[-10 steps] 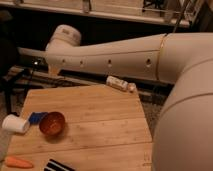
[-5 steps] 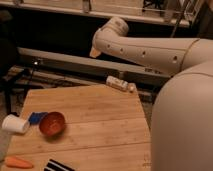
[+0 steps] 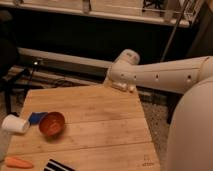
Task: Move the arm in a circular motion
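- The arm is seen as a thick off-white tube reaching in from the right, above and behind the far edge of the table. Its capped end is raised near the table's far right corner.
- A row of small dark holes is visible along the tube, and a much larger pale segment fills the lower right of the view.
- The gripper is not seen in this view, so whether it is wide, narrow or holding anything cannot be told.
- The arm is judged to be stiff, heavy and smooth-skinned. Nothing is to be grasped for this task, since the circle would be driven from the arm's own joints.
- No bending or give is to be expected, so any contact made while sweeping would likely be hard.
- A small white object lies at the table's far edge, just below the capped end. It is judged the thing most at risk if the circle dips low.
- A reddish bowl stands upright on the left of the table, and it appears to be empty.
- A white cup lies on its side at the left edge, and nothing can be made out inside it.
- A blue piece lies between cup and bowl, close to both; whether it touches either cannot be told.
- An orange thing and a striped thing lie at the near edge, well apart from the arm.
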Controlling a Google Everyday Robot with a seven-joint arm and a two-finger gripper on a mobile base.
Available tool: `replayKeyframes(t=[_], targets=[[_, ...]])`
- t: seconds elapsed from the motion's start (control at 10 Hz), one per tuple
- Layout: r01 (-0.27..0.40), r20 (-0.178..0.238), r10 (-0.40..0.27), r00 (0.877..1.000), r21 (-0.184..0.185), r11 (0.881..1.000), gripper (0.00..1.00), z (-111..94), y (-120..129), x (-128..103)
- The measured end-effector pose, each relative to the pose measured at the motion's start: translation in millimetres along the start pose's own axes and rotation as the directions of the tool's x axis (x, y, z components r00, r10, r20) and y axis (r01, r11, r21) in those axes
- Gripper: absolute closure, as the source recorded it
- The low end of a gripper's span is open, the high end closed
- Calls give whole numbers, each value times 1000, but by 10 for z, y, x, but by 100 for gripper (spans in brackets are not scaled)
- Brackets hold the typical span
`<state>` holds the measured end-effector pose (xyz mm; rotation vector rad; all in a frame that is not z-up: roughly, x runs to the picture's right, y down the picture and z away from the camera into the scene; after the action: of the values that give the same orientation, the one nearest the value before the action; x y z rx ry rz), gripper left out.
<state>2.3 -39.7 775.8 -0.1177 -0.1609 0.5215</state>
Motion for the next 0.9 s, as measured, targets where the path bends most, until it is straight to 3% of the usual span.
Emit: replayKeyframes(t=[0.1,0.2,0.3,0.4,0.5,0.6,0.7,0.8,0.9], targets=[[95,-4,-96,995,-75,993,20,-74,630,-172],[165,4,-166,986,-119,979,20,-143,1021,-331],[238,19,-238,971,-158,958,20,-214,1382,-505],[340,51,-336,940,-204,918,20,-337,1849,-774],[433,96,-423,901,-231,871,20,-467,2224,-1093],[482,128,-465,876,-238,843,20,-547,2397,-1304],[543,177,-514,839,-230,807,20,-669,2548,-1664],[582,221,-543,810,-199,788,20,-779,2537,-2035],[592,244,-550,798,-151,792,20,-852,2317,-2339]])
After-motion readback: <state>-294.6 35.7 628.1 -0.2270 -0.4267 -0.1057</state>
